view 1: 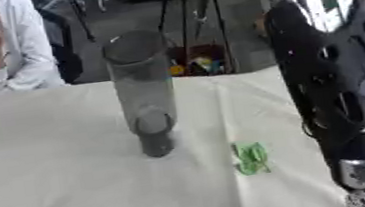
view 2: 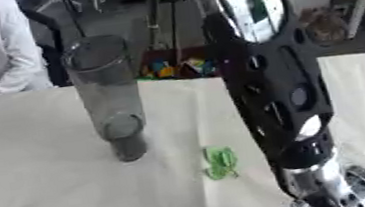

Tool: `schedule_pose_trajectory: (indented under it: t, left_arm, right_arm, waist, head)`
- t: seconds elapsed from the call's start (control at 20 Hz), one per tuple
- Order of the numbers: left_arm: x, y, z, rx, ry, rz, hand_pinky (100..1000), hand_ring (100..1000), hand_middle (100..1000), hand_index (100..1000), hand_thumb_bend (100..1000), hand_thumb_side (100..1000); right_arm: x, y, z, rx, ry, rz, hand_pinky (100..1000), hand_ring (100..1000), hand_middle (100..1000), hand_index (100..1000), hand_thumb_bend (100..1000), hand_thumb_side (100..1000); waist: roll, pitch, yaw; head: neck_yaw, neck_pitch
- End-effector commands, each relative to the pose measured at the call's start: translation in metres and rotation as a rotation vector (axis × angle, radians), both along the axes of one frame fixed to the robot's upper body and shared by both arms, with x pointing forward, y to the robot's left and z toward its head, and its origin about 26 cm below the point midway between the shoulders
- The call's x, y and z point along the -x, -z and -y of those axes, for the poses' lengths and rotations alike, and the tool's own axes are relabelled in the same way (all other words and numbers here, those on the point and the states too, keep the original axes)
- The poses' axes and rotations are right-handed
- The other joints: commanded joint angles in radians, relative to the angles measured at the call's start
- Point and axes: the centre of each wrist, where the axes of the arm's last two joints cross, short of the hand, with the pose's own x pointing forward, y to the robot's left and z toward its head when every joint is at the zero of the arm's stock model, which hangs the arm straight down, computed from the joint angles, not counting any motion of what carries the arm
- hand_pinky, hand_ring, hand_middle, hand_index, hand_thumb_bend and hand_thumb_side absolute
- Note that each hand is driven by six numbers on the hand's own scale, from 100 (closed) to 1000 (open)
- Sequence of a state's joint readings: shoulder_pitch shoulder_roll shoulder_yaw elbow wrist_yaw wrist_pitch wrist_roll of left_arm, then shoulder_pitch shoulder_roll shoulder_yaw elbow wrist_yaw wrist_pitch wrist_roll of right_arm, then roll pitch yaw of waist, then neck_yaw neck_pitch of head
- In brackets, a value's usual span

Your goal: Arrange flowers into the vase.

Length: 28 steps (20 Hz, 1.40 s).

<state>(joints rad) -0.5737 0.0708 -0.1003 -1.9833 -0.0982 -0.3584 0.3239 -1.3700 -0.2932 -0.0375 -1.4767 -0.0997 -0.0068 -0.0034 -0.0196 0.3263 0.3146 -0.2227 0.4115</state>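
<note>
Left eye view: a tall, clear cylindrical vase (view 1: 143,93) stands upright on the pale cloth-covered table (view 1: 56,192), left of centre, with nothing visible inside it. A small green item (view 1: 251,157), apparently leaves or a flower part, lies flat on the cloth to the right of the vase base, near it but apart. The robot's right arm (view 1: 334,85), black with a silver joint, crosses the right side of the frame; its hand is not shown, so the state of the fingers cannot be told. The left hand does not appear. Right eye view: the same arm fills more of the centre-right, reaching up to the right of the vase, with its lower end just beside the green item. The vase stands close to the arm's left edge. Judged risk: the arm sweeps near a tall, narrow, empty vessel, so a sideways drift of the forearm could tip it; likewise, the arm may brush the green piece and shift it across the cloth.
</note>
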Motion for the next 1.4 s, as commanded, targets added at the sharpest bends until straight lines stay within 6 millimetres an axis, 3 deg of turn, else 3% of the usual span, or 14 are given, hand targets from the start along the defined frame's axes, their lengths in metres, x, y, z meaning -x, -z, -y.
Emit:
schedule_pose_trajectory:
  t: [0.05,0.7,1.4]
  left_arm:
    - [0.003,-0.008,-0.001,-0.013,0.005,0.034,784,854,889,960,100,1000]
    - [0.003,-0.008,-0.003,-0.034,0.002,0.035,783,854,889,960,100,1000]
    - [0.003,-0.011,-0.002,-0.039,0.01,0.046,783,854,888,960,100,1000]
  right_arm:
    - [0.001,-0.015,-0.001,-0.013,-0.004,0.012,215,188,145,216,100,591]
    - [-0.01,-0.042,-0.006,-0.086,-0.026,-0.062,219,194,146,216,100,601]
    - [-0.012,-0.04,-0.023,-0.101,-0.071,-0.109,220,195,143,215,100,605]
  waist:
    - [0.0,-0.022,0.004]
    - [-0.025,-0.044,0.006]
    - [-0.039,-0.043,0.019]
  head:
    - [0.008,-0.007]
    - [0.035,0.004]
    - [0.014,-0.003]
